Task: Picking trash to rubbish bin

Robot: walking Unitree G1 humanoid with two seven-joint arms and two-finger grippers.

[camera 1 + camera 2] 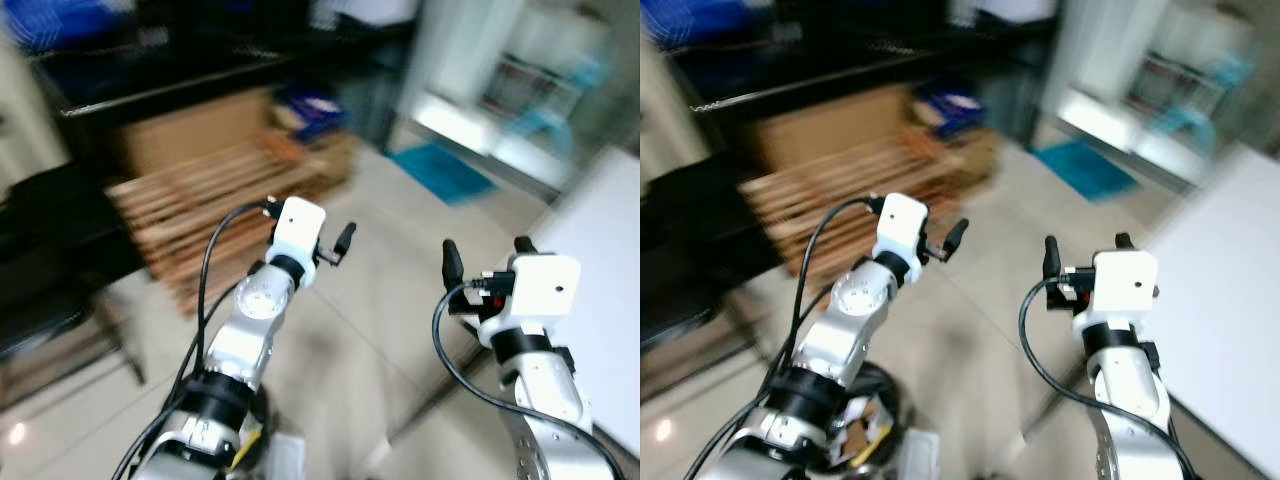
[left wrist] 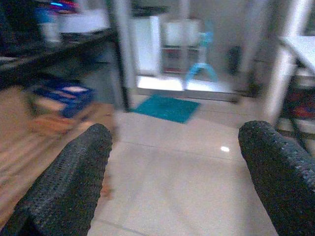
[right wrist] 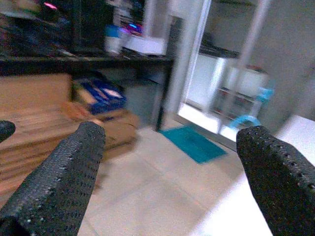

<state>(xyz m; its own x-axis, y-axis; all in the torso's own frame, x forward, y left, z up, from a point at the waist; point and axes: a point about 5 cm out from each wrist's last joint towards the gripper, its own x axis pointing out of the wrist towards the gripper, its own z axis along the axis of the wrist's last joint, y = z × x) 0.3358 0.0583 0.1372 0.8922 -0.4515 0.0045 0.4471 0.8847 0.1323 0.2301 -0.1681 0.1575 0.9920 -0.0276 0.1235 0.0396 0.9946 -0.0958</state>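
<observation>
Blurred tiled floor (image 1: 350, 330) ahead, teal mat (image 1: 440, 170) at one o'clock; my left gripper (image 2: 172, 182) and right gripper (image 3: 167, 182) gape wide, empty, no trash collected yet.

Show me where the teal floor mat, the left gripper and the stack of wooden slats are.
teal floor mat (image 2: 166, 108): left wrist view, middle of the mat.
left gripper (image 1: 336, 247): left eye view, midway between its fingertips.
stack of wooden slats (image 1: 215, 185): left eye view, upper slats.

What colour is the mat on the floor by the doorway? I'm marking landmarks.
Teal blue-green. The mat shows best in the left wrist view.
</observation>
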